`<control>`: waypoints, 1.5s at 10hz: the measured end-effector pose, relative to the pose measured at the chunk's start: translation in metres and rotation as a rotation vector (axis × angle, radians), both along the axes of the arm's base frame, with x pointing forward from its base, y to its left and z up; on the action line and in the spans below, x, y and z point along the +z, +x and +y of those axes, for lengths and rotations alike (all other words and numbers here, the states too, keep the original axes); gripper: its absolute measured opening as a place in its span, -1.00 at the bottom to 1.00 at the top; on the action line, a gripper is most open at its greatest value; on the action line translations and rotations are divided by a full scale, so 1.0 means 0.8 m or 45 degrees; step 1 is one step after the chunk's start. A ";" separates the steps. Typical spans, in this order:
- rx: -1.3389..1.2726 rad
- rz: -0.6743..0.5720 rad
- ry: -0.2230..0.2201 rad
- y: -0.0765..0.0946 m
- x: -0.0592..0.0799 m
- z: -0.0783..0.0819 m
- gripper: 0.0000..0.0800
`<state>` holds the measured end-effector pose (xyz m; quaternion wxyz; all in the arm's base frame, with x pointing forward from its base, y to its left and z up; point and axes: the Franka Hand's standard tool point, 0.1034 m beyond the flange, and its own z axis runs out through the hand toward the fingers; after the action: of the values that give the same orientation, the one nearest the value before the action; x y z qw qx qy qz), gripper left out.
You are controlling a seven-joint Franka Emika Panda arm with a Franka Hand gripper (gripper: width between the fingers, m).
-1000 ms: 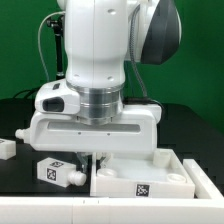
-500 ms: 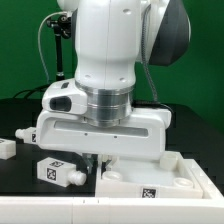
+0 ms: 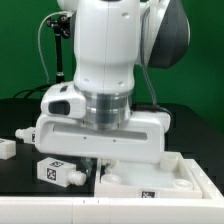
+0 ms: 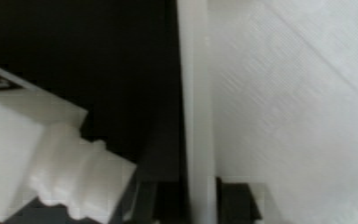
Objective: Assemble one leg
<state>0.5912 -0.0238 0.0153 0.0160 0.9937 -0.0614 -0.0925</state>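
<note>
My gripper (image 3: 100, 163) reaches down at the edge of the wide flat white square panel (image 3: 160, 178) on the exterior view's right. In the wrist view the panel's thin edge wall (image 4: 195, 90) runs between my two dark fingers (image 4: 158, 203), and my gripper (image 4: 195, 203) is shut on it. A short white leg (image 3: 55, 171) with a black-and-white tag lies on the black table just left of the gripper, untouched. It shows blurred in the wrist view (image 4: 66, 160). Another white part (image 3: 7, 148) lies at the far left edge.
The arm's big white body (image 3: 105, 70) hides the middle of the scene. The panel carries a small tag (image 3: 150, 194) on its front wall. A white strip (image 3: 50, 205) runs along the table's front. Cables hang behind the arm at the left.
The arm and the panel have shifted a little to the exterior view's right and toward the front over the last second. The leg on the table has not moved.
</note>
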 end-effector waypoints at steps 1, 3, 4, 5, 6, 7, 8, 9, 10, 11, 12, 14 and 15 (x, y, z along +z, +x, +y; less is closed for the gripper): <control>0.001 -0.008 -0.002 0.011 0.000 0.001 -0.85; -0.005 0.007 -0.011 0.019 0.000 0.003 -0.84; 0.004 0.011 -0.018 0.019 0.000 0.003 -0.84; 0.010 0.011 -0.017 0.018 0.000 0.002 -0.84; 0.009 0.011 -0.016 0.018 0.000 0.002 -0.73; 0.009 0.011 -0.016 0.018 0.000 0.003 -0.27; 0.009 0.011 -0.016 0.018 0.000 0.003 0.09; 0.010 0.010 -0.016 0.018 0.001 0.004 0.09; 0.018 0.008 -0.012 0.016 0.012 0.011 0.49; 0.028 0.008 -0.002 0.004 0.029 0.013 0.49; 0.019 0.015 0.006 -0.016 0.047 0.011 0.60; 0.031 0.029 0.016 -0.058 0.073 0.026 0.62; 0.029 0.032 0.017 -0.058 0.070 0.025 0.62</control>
<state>0.5451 -0.0040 0.0710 0.0111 0.9932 -0.0491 -0.1054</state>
